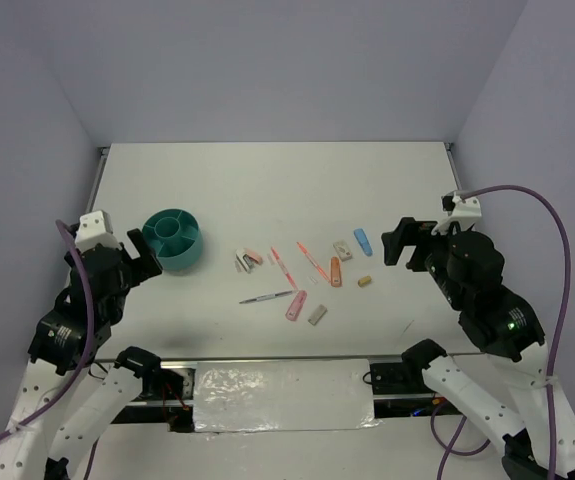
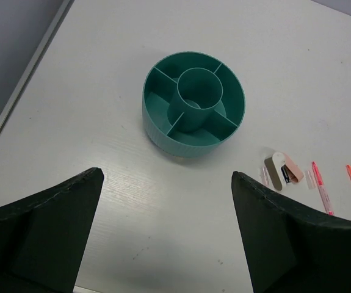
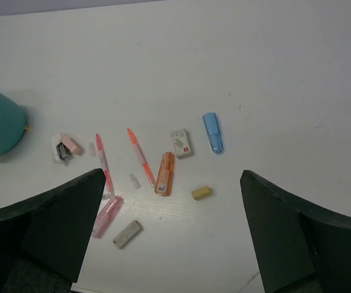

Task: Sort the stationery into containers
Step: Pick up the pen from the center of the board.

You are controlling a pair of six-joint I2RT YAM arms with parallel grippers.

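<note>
The white worktop (image 1: 267,180) carries everything. In the top view the left arm (image 1: 87,295) stands at its 8 o'clock edge and the right arm (image 1: 479,285) at 4 o'clock. The round teal organiser (image 1: 179,260) sits upright at 9 o'clock from the worktop's middle, just ahead of the left arm, its centre tube ringed by wedge compartments. The left fingers (image 2: 41,232) are spread wide with nothing between them, clear of the organiser at its 6 o'clock in the wrist view. The right fingers (image 3: 303,244) are also spread wide and grip nothing, at 3 o'clock from the loose stationery. That stationery lies flat near the worktop's middle, none of it in the organiser. The thin grey pen (image 1: 267,297) lies at the group's 7 o'clock. The pink pen (image 3: 102,160) and orange pen (image 3: 140,155) lie side by side, apart. A short orange marker (image 3: 165,173) lies just at 3 o'clock of the orange pen's near end, and a stubby pink marker (image 3: 108,215) lies near the pink pen's near end. The blue marker (image 3: 212,140) is at the group's 2 o'clock, with a white boxed eraser (image 3: 181,143) just at its 9 o'clock. The grey eraser (image 3: 127,234) is at the group's 6 o'clock and the tan eraser (image 3: 201,192) at 4 o'clock. The small clips (image 3: 65,146) huddle at 9 o'clock, nearest the organiser.
</note>
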